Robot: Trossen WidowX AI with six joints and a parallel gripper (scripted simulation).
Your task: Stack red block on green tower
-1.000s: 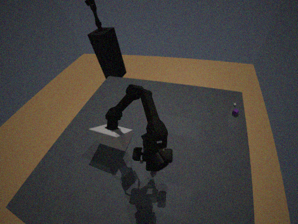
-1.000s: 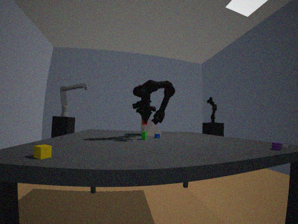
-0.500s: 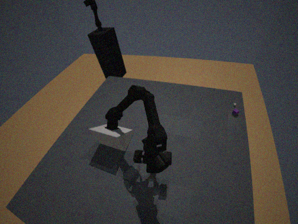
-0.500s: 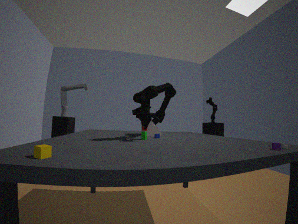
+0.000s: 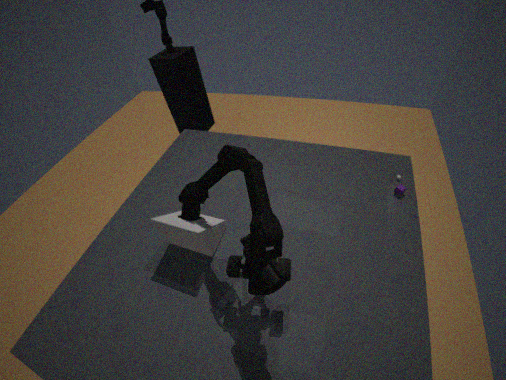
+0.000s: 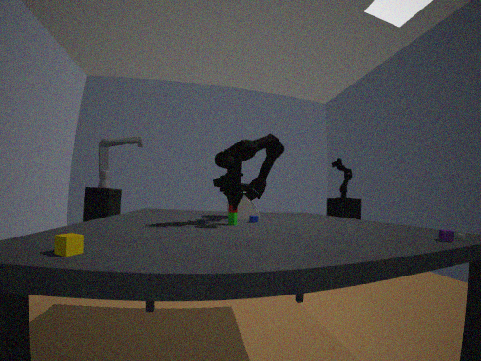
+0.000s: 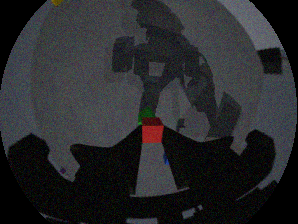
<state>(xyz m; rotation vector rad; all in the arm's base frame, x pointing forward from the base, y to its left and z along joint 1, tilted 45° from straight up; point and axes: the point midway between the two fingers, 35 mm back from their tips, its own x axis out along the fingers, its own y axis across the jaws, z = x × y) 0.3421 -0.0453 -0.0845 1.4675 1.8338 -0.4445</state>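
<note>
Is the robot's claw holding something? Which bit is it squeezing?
Yes. The gripper is shut on the red block, pinching its two opposite sides. The block sits right over the green tower.

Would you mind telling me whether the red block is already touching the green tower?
Touching, as far as the exterior view shows: the red block, gripped by the gripper, sits directly on the green tower with no visible gap.

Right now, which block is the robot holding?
The red block. It sits between the jaws, right above the green tower. The yellow, blue and purple blocks lie alone on the table.
</note>
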